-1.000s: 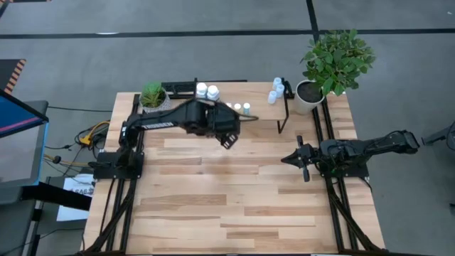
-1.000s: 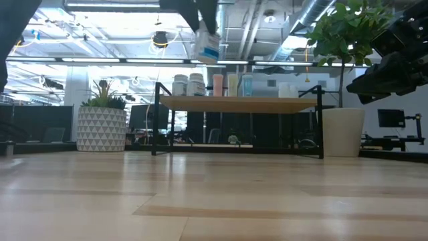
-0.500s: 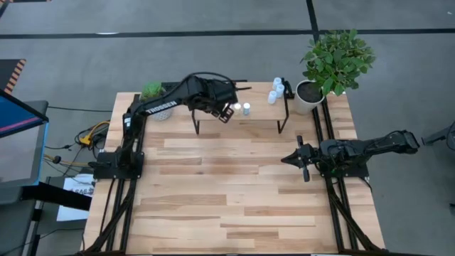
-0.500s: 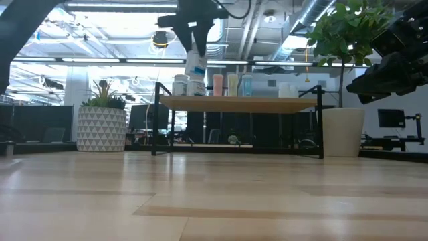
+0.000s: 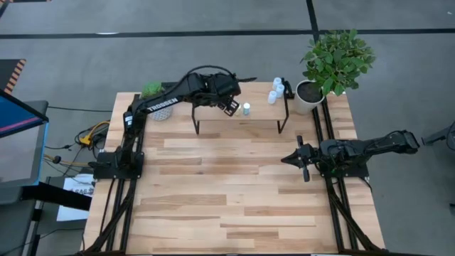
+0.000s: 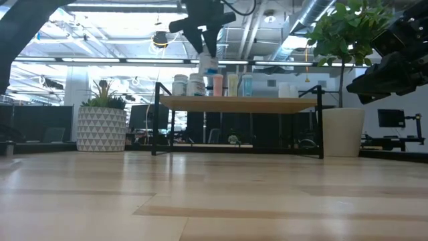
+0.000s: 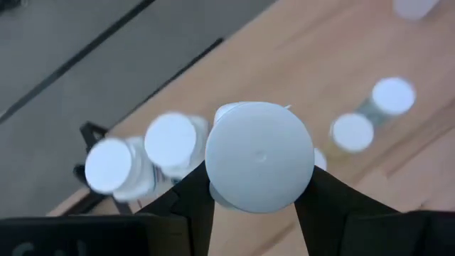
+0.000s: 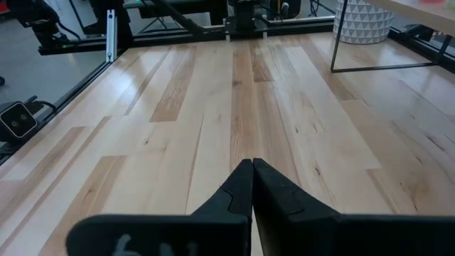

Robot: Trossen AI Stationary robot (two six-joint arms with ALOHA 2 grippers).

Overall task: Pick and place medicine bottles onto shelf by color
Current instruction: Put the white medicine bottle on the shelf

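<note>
- White medicine bottle [image 7: 259, 156], clenched in our left gripper [image 5: 229, 107], has travelled from above the table to above the shelf [image 6: 237, 103], beside two white bottles [image 6: 187, 84] at its left end; release looks near.
- Our right gripper [image 5: 301, 159] waits pinched shut at the table's right edge.

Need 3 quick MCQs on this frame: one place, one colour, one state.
1. Where is the left gripper?
A. over the shelf
B. over the table's near edge
C. beside the right arm's base
2. What colour is the cap of the held bottle?
A. green
B. white
C. orange-red
3. How is the right gripper?
A. wide open
B. shut on a bottle
C. shut, empty

Key: 1 A, the high view shows it above the shelf. 2 B, the left wrist view shows a white cap between the fingers. 3 C, its fingers meet with nothing between them.
</note>
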